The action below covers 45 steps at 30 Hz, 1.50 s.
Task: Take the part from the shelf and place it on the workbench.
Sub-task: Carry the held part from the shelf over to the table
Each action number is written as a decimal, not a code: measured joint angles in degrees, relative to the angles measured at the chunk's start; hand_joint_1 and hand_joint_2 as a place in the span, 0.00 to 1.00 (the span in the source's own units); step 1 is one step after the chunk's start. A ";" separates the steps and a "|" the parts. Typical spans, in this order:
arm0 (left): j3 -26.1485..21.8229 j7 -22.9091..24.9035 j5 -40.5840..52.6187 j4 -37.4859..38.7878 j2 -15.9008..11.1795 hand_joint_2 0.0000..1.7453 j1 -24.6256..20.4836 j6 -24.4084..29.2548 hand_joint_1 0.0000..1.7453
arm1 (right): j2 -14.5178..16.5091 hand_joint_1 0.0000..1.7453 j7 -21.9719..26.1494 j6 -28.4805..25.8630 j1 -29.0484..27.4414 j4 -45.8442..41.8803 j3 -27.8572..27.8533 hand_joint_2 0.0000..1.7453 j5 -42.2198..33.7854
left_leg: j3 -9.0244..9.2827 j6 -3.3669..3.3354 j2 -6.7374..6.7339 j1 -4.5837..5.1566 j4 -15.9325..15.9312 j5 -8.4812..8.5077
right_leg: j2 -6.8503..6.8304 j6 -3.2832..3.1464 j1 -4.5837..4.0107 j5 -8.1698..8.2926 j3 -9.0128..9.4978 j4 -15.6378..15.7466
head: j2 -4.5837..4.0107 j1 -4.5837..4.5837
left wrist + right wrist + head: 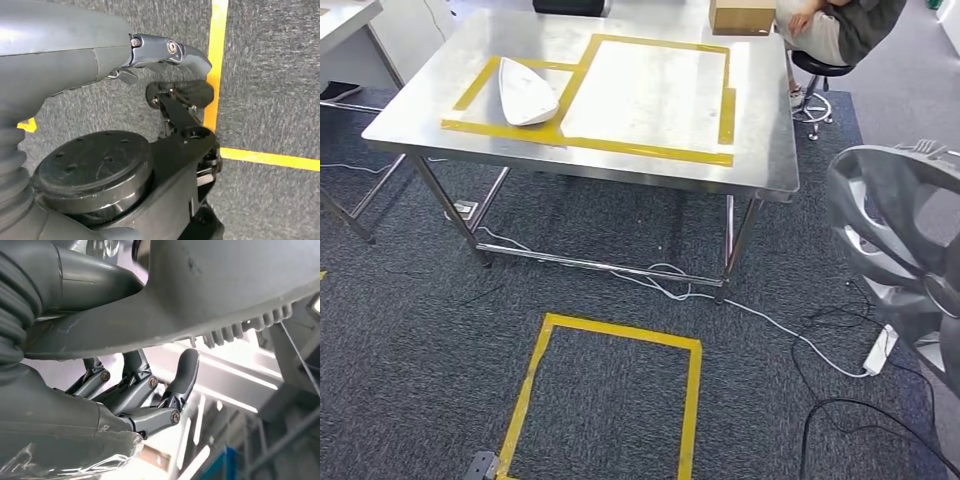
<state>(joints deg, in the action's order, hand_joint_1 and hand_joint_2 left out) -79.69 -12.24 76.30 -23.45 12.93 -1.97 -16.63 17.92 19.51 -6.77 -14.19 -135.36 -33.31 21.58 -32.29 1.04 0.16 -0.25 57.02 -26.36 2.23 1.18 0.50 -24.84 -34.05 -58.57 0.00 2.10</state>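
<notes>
Silver wheel-cover part (pixel 905 250) at the right side of the head view, held up beside the worktop (pixel 765 150), off its right edge and lower than its top. In the right wrist view, right hand (pixel 151 390) grasping the part (pixel 234 285), fingers (pixel 185 372) curled up against its ribbed underside. Left hand (pixel 166 65) hanging over the grey carpet (pixel 271 65), near a yellow tape line (pixel 217 50); fingers half bent with nothing between them, probably released, though hard to tell from this angle. On the worktop, two yellow taped frames (pixel 652 95); a white curved shell (pixel 525 92) inside the left frame. Cardboard box (pixel 741 15) at the far right corner. Seated person (pixel 841 25) behind that corner. Yellow taped square (pixel 610 400) on the floor before the worktop.
</notes>
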 joint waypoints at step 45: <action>-1.50 0.50 0.48 -2.13 -0.18 1.00 0.17 1.21 0.00 | -4.02 1.00 -17.66 12.89 4.85 7.04 2.91 1.00 0.24 | 4.01 -1.62 1.59 0.60 -0.71 -2.20 | -1.89 0.40 -0.76 -2.70 -0.72 -1.46 | -0.02 -0.46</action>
<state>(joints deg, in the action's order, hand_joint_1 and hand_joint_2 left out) -81.19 -11.74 76.78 -25.58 12.75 -1.80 -15.41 13.90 1.85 6.12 -9.34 -128.32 -30.40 21.82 -28.28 -0.58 1.75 0.35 56.31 -28.56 0.33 1.58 -0.26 -27.54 -34.77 -60.03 -0.02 1.64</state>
